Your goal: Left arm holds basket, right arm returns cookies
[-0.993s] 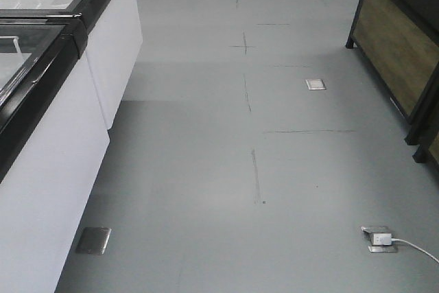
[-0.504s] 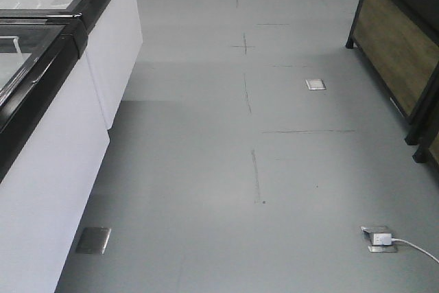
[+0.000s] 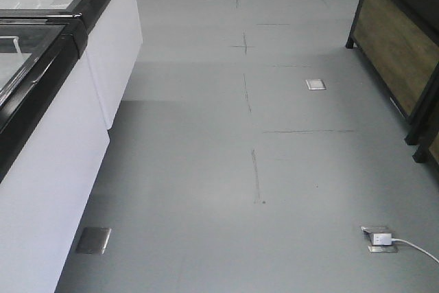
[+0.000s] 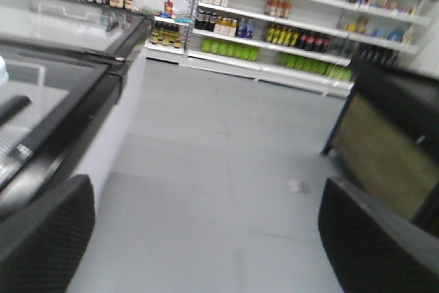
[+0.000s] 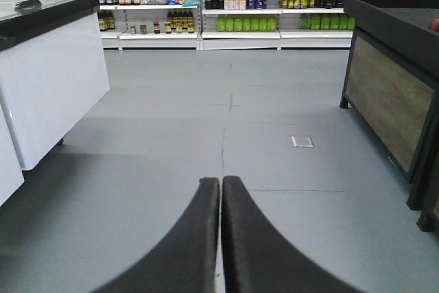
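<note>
A white chest freezer [image 3: 48, 142] with a black-framed glass lid lines the left edge of the grey floor [image 3: 199, 169], and a metal floor plate [image 3: 93, 239] sits close to its base. Further right lies a second plate [image 3: 315, 84], and near the floor's lower right corner a socket box [image 3: 378, 238] holds a white plug with a cable [image 3: 420, 250] running off right. A wood-panelled black stand [image 3: 394, 53] borders the right edge. In the blurred left wrist view, the left end effector [image 4: 206, 190] has its fingers [image 4: 48, 238] spread wide apart, seemingly with nothing between them. The right end effector [image 5: 221, 183] has its fingers [image 5: 185, 238] pressed together, facing stocked shelves [image 5: 240, 5]. I cannot tell where the basket or the cookies are.
</note>
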Controlling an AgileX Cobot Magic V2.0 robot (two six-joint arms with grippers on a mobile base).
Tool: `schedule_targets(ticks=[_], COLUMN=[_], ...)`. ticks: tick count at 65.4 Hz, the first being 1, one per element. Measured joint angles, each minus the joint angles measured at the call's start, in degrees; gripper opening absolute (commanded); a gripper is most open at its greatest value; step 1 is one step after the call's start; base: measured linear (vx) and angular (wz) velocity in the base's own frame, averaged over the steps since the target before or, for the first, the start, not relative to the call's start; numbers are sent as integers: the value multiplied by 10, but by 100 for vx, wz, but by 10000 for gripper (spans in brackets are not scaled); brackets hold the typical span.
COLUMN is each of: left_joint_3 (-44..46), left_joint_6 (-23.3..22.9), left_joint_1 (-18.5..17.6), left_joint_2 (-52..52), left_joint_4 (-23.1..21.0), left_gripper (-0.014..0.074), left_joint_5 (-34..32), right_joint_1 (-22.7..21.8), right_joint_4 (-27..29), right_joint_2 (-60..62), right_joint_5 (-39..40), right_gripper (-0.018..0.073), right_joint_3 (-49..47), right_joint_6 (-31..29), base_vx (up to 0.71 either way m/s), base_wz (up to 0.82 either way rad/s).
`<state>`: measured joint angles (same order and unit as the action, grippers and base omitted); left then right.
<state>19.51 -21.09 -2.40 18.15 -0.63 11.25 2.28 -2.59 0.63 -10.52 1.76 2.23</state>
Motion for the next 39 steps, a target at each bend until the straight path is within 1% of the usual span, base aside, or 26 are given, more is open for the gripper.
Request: schedule_targets(ticks=[5, 6, 10, 17, 23, 30, 34, 39], left_joint_3=[0, 0, 0, 0, 0, 0, 0, 0], left_joint_6=[-92, -119, -188, -269, -307, -319, -319, -306], left_joint_1=[0, 0, 0, 0, 0, 5, 15, 33], left_joint_2=[0, 0, 1, 2, 3, 15, 32, 65], left_joint_4=[-49, -59, -94, -116, -122, -130, -153, -197], left_gripper=[593, 593, 593, 593, 593, 593, 593, 593], left_joint_5=[-12, -13, -26, -55, -103, -190, -242, -293], right_joint_1=[0, 0, 0, 0, 0, 0, 0, 0], right_joint_4=[0, 0, 0, 0, 0, 0, 0, 0], right_joint_2=[0, 0, 0, 0, 0, 0, 0, 0], right_joint_5=[0, 0, 0, 0, 0, 0, 0, 0], right_gripper=[-8, -8, -8, -8, -8, -8, -8, -8], right_joint_3=[0, 0, 0, 0, 0, 0, 0, 0], right_joint_6=[0, 0, 0, 0, 0, 0, 0, 0], base_vx=[0, 0, 0, 0, 0, 0, 0, 0], base_wz=[0, 0, 0, 0, 0, 0, 0, 0])
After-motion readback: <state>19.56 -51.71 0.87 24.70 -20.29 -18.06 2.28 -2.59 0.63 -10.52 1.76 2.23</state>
